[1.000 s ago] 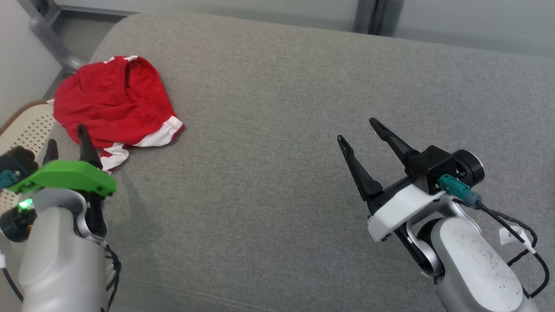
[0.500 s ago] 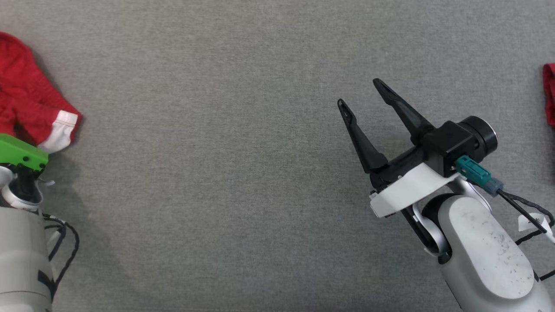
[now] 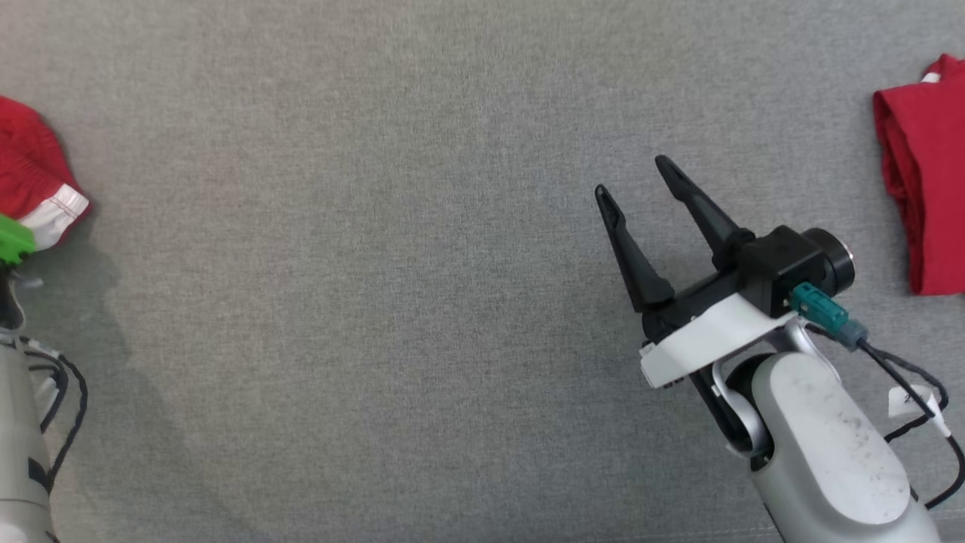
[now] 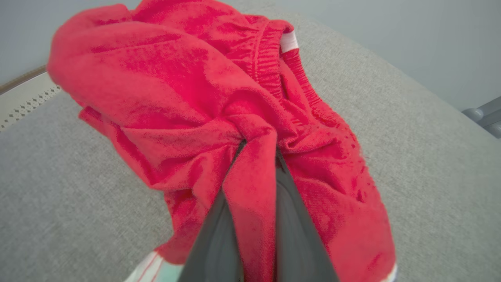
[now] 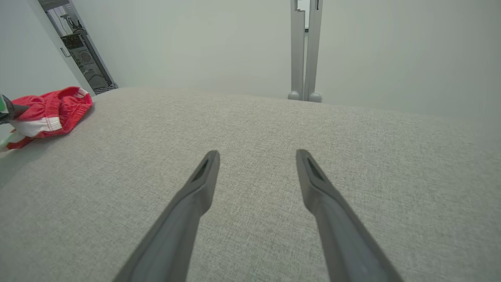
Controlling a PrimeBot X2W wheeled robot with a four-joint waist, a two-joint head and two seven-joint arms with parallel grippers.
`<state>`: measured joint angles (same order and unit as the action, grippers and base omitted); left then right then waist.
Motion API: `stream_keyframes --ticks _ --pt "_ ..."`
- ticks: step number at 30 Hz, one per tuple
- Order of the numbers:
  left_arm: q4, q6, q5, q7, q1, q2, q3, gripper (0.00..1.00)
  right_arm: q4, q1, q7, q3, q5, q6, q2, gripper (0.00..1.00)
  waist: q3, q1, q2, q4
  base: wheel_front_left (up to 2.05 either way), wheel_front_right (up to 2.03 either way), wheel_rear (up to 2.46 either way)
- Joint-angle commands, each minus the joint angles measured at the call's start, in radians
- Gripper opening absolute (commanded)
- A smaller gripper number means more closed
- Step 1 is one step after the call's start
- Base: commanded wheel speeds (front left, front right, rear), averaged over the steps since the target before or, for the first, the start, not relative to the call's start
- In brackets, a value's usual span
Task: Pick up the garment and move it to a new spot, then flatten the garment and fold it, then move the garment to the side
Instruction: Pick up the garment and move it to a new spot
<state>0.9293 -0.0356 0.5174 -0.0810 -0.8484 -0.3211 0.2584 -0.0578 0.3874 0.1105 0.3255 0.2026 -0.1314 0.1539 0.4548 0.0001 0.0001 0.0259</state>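
Note:
The garment (image 4: 176, 98) is a crumpled pair of red shorts with white trim, lying on the grey cushion (image 3: 377, 302). In the left wrist view my left gripper (image 4: 258, 147) is shut on the garment, with a fold of red cloth pinched between the two fingers. In the head view the garment (image 3: 34, 181) sits at the far left edge, just above my left wrist's green cover (image 3: 11, 240). My right gripper (image 3: 633, 179) hovers open over bare cushion at the right, holding nothing. The right wrist view shows its spread fingertips (image 5: 257, 154) and the garment (image 5: 47, 107) far to the left.
A second red cloth (image 3: 923, 188) lies folded at the right edge of the cushion. A pale perforated surface (image 4: 23, 102) lies beyond the cushion's edge behind the garment. A grey metal post (image 5: 305, 51) stands behind the cushion's far edge.
My left gripper has shut on a fold of the garment. The head camera has turned, shifting the whole picture: the garment now sits at the left edge and a second red cloth shows at the right.

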Motion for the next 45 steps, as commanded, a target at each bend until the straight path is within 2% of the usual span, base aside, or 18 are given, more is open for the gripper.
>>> stream_keyframes --ticks 1,6,12,16,20,25,28,32,38,45 --pt "-0.029 0.010 -0.014 0.004 -0.014 -0.007 -0.013 0.00 -0.015 -0.024 0.013 0.001 0.013 0.001 -0.010 1.00 -0.117 -0.0001 -0.0001 0.021 0.00 0.00 0.00" --pt "-0.157 0.053 -0.025 -0.023 -0.048 0.030 -0.068 0.00 -0.066 -0.052 0.045 0.000 0.030 0.001 -0.034 1.00 -0.229 -0.0001 -0.0001 0.008 0.00 0.00 0.00" --pt "-0.325 0.091 -0.012 -0.075 -0.059 0.153 -0.157 0.00 -0.115 -0.091 0.064 -0.005 0.049 0.001 -0.058 1.00 -0.337 -0.0001 -0.0001 -0.029 0.00 0.00 0.00" --pt "-0.422 0.106 -0.001 -0.106 -0.026 0.228 -0.228 0.00 -0.125 -0.108 0.059 -0.014 0.050 0.001 -0.058 1.00 -0.365 -0.0001 -0.0001 -0.064 0.00 0.00 0.00" --pt "-0.500 0.111 0.032 -0.115 0.015 0.262 -0.301 0.00 -0.122 -0.113 0.055 -0.001 0.051 0.001 -0.063 1.00 -0.376 -0.0001 -0.0001 -0.122 0.00 0.00 0.00" --pt "-0.574 0.099 0.151 -0.119 0.079 0.270 -0.425 0.00 -0.114 -0.108 0.052 0.013 0.052 0.001 -0.067 1.00 -0.361 -0.0001 -0.0001 -0.208 0.00 0.00 0.00" --pt "-0.615 0.068 0.217 -0.102 0.110 0.269 -0.527 0.00 -0.111 -0.106 0.052 0.013 0.053 0.001 -0.067 1.00 -0.342 -0.0001 -0.0001 -0.262 0.00 0.00 0.00" --pt "-0.630 0.034 0.242 -0.081 0.138 0.267 -0.623 0.00 -0.104 -0.107 0.059 0.002 0.051 0.001 -0.072 1.00 -0.310 -0.0001 -0.0001 -0.320 0.00 0.00 0.00" --pt "-0.580 0.006 0.236 -0.056 0.185 0.266 -0.685 0.00 -0.106 -0.104 0.072 -0.004 0.054 0.001 -0.079 1.00 -0.270 -0.0001 -0.0001 -0.391 0.00 0.00 0.00" --pt "-0.425 -0.037 0.175 0.017 0.257 0.201 -0.678 0.00 -0.110 -0.108 0.085 -0.029 0.049 0.001 -0.088 1.00 -0.252 -0.0001 -0.0001 -0.401 0.00 0.00 0.00"
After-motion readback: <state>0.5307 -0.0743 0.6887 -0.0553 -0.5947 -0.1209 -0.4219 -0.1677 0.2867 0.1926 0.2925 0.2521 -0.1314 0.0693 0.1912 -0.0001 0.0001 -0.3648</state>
